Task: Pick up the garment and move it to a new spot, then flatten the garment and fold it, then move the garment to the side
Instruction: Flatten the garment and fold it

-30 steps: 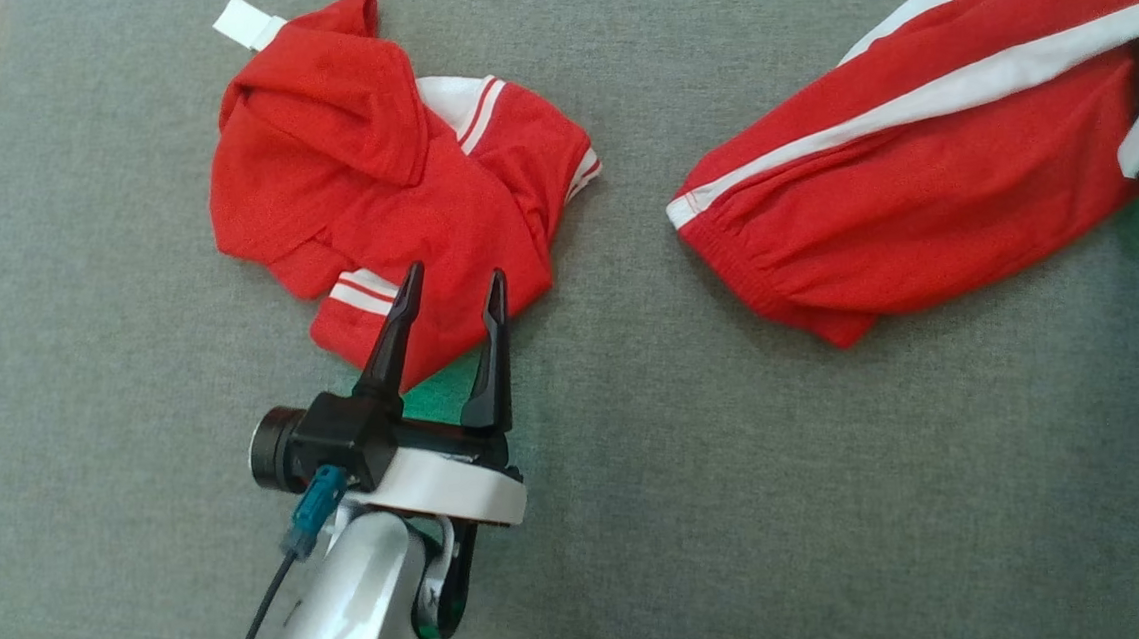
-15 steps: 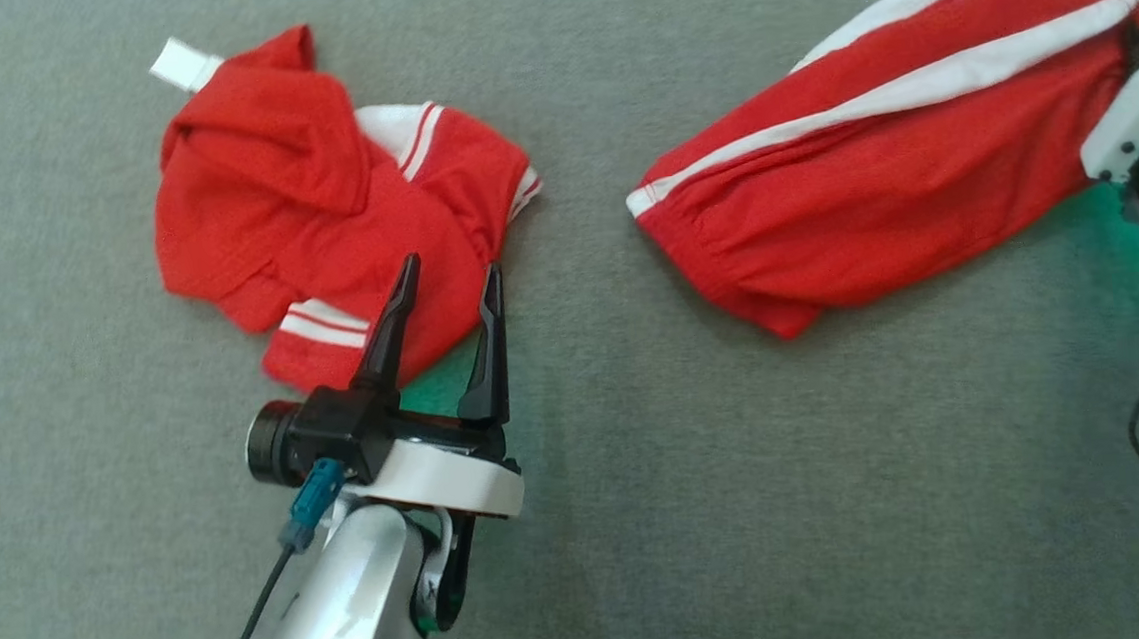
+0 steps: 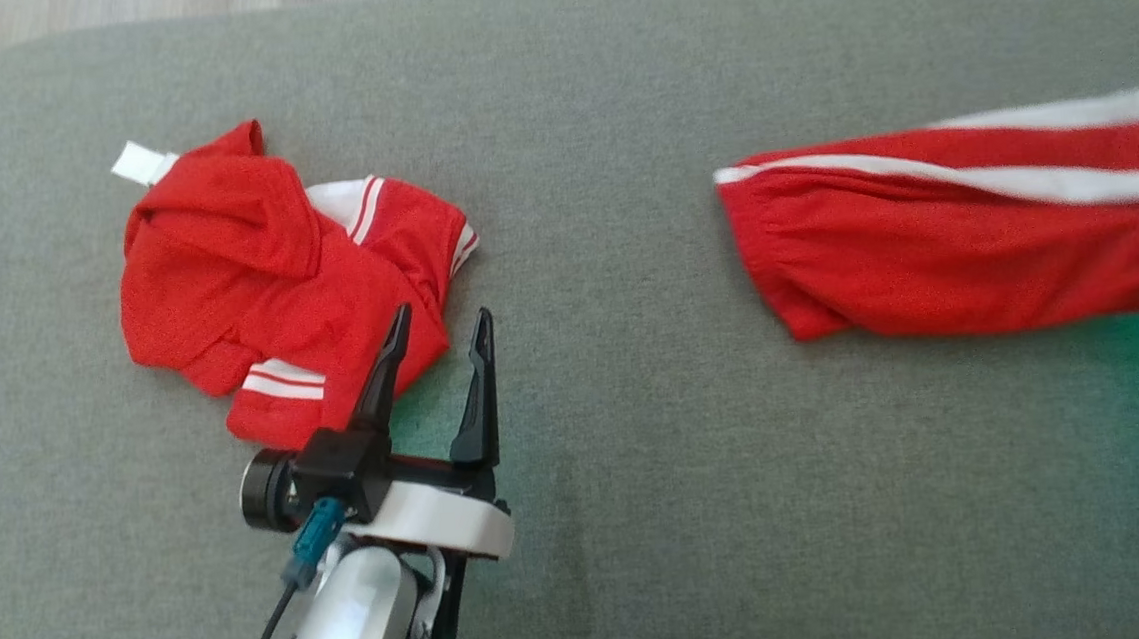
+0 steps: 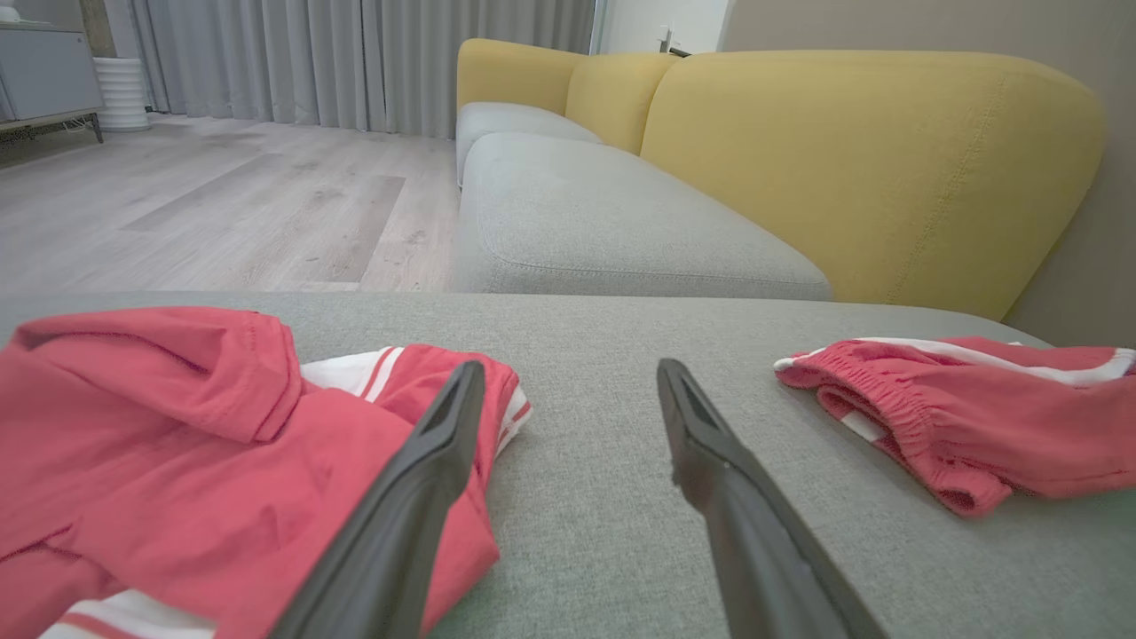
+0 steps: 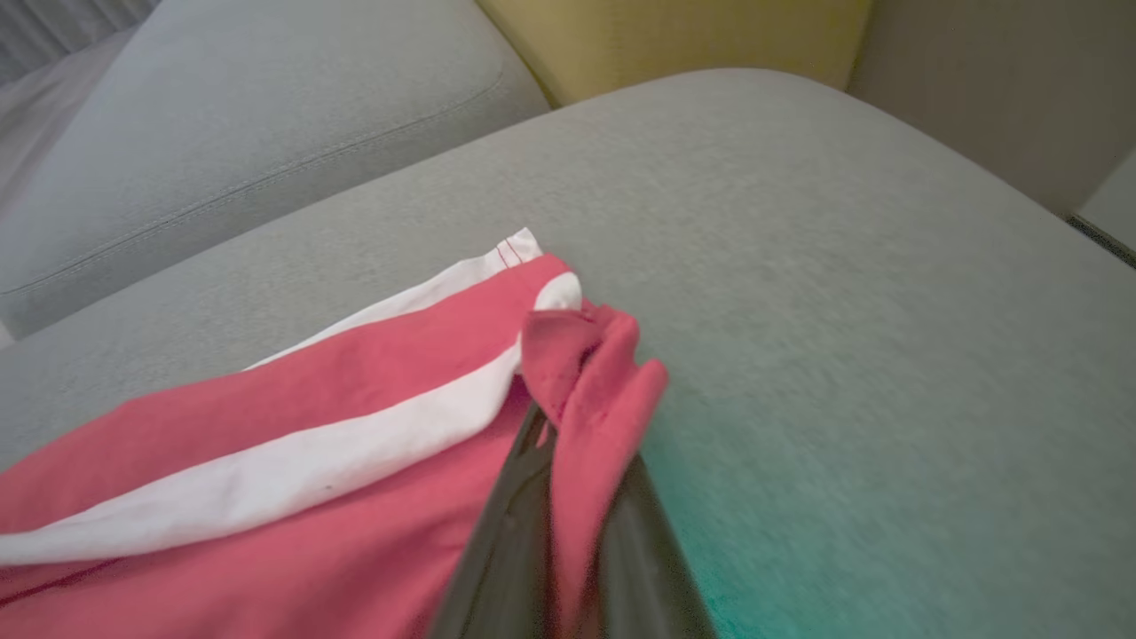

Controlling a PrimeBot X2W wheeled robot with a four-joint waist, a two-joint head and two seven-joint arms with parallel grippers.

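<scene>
Since a second earlier we had dragged the striped red shorts (image 3: 926, 254) away from the crumpled red top (image 3: 256, 281), toward the grey cushion's (image 3: 598, 157) right edge; our right tool (image 5: 564, 497) was pinching their hem; our left tool (image 3: 440, 314) hung spread at the top's near edge.

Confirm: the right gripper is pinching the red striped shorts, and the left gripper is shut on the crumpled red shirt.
Wrong on the left gripper: it is open, not shut on the crumpled red shirt, as the head view shows. The right gripper does pinch the red striped shorts.
</scene>
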